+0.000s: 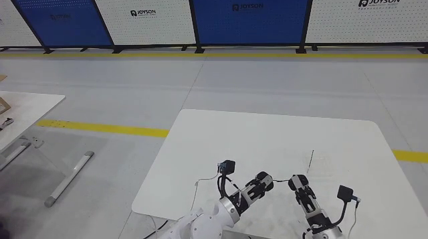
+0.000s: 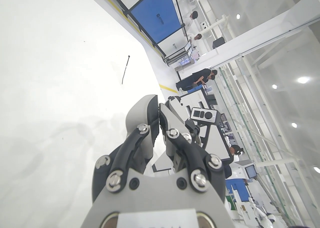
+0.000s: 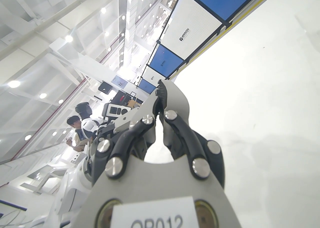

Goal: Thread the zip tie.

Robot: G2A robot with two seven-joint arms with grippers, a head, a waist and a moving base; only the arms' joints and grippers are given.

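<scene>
A thin black zip tie point(image 1: 281, 181) spans the short gap between my two grippers, low over the white table point(image 1: 267, 138) near its front edge. My left gripper point(image 1: 265, 178) point(image 2: 159, 107) is shut, its pads pressed together on one end of the tie. My right gripper point(image 1: 297, 181) point(image 3: 159, 89) is shut on the other end, and a small dark tip pokes out past its fingertips. The held tie is mostly hidden behind the fingers in both wrist views. The two grippers' tips almost meet.
A second black zip tie point(image 1: 312, 162) point(image 2: 125, 70) lies loose on the table, beyond the right gripper. Another white table point(image 1: 27, 105) stands at the far left. Blue and white panels point(image 1: 247, 5) line the back.
</scene>
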